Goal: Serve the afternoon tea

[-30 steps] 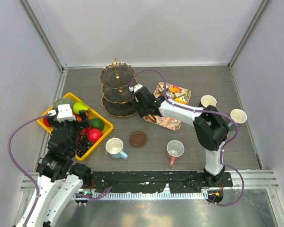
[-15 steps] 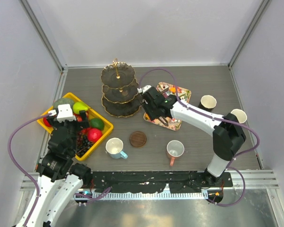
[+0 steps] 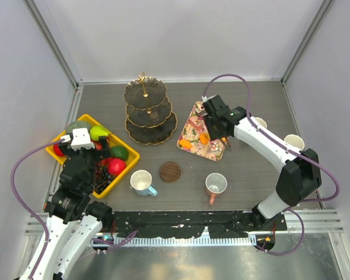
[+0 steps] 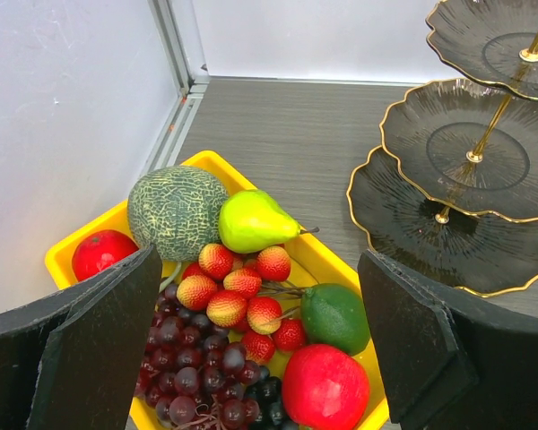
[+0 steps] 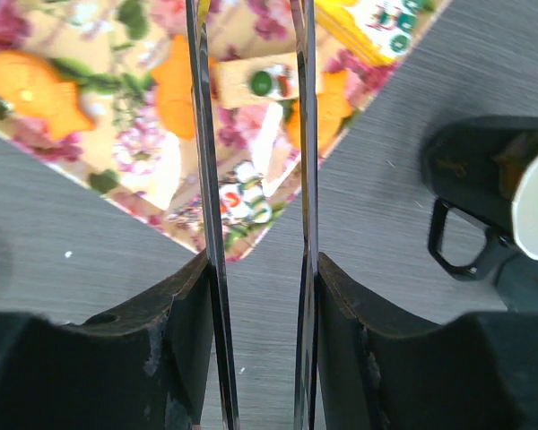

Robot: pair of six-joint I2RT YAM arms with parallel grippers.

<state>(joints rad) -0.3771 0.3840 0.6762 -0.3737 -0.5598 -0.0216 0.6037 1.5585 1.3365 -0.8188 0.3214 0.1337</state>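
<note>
The dark three-tier stand (image 3: 144,111) with its gold handle is at the back centre, and its tiers (image 4: 471,152) look bare. A floral tray (image 3: 193,121) to its right holds orange pastries (image 3: 203,139) and a cake slice (image 5: 255,81). My right gripper (image 3: 213,125) hovers over that tray, holding metal tongs. Their thin arms (image 5: 202,134) stand parallel with nothing between them. A fish-shaped pastry (image 5: 36,94) lies left of them. The black mug (image 5: 480,202) is to the right. My left gripper (image 4: 258,269) is wide open over the fruit.
A yellow crate (image 3: 128,156) of fruit sits at the left, under my left gripper (image 3: 81,153). A white mug (image 3: 141,181), a brown coaster (image 3: 170,171) and a pinkish mug (image 3: 216,184) line the front. A cream mug (image 3: 293,143) stands far right.
My right gripper has swung from beside the stand's lower tier to the right, over the floral tray. The left arm has not moved.
</note>
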